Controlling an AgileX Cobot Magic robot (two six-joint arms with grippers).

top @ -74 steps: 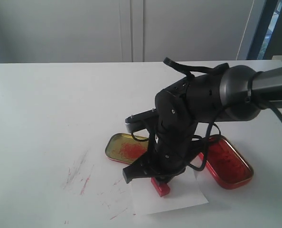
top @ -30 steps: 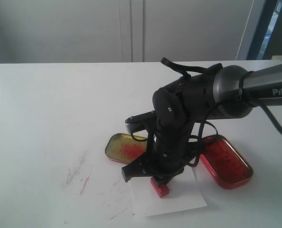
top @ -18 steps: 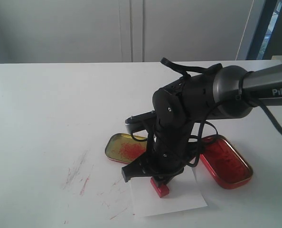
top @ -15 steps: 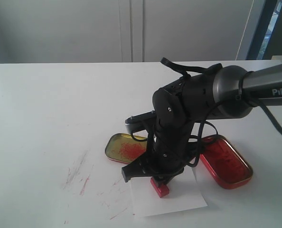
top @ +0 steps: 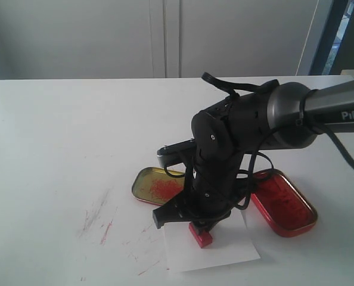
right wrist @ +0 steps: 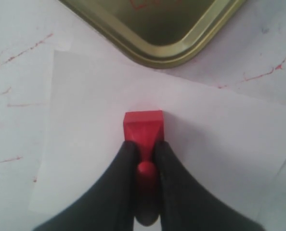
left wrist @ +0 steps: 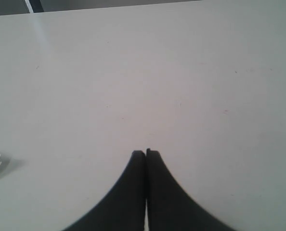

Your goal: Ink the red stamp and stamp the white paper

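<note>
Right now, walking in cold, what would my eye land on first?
First, the black arm's right end effector pinching a small red stamp by its knob, base down on the white paper, low in the exterior view. Just behind lie a gold tin smeared red, on the left, and a red ink tin on the right.

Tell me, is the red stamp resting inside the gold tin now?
No, the red stamp sits on the white paper, clamped by the right gripper, and the gold tin lies apart from it.
</note>
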